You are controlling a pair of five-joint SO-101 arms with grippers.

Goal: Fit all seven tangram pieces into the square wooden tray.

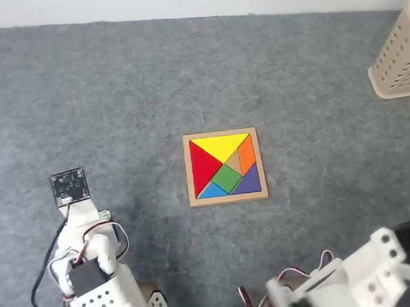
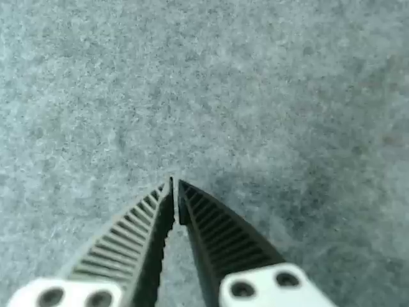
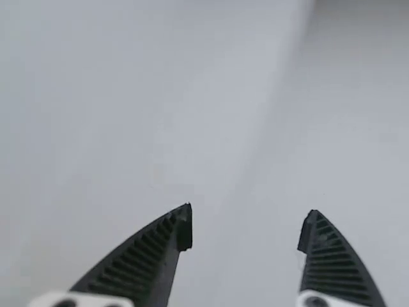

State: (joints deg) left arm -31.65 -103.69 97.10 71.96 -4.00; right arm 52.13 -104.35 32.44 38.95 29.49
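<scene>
The square wooden tray (image 1: 227,200) lies mid-table on the grey carpet. Inside it sit a yellow triangle (image 1: 220,146), a red triangle (image 1: 203,166), an orange piece (image 1: 247,154), a green square (image 1: 227,178), a blue triangle (image 1: 212,190), a purple triangle (image 1: 249,183) and a small tan piece (image 1: 234,163). The left arm (image 1: 86,256) rests at the near left, well away from the tray. Its gripper (image 2: 174,186) is shut and empty, close above bare carpet. The right arm (image 1: 349,276) sits at the near right; its gripper (image 3: 246,231) is open, empty, facing a plain pale surface.
A beige perforated holder (image 1: 399,54) stands at the far right edge. Grey carpet (image 1: 106,97) covers the table around the tray. A pale wall band runs along the far edge.
</scene>
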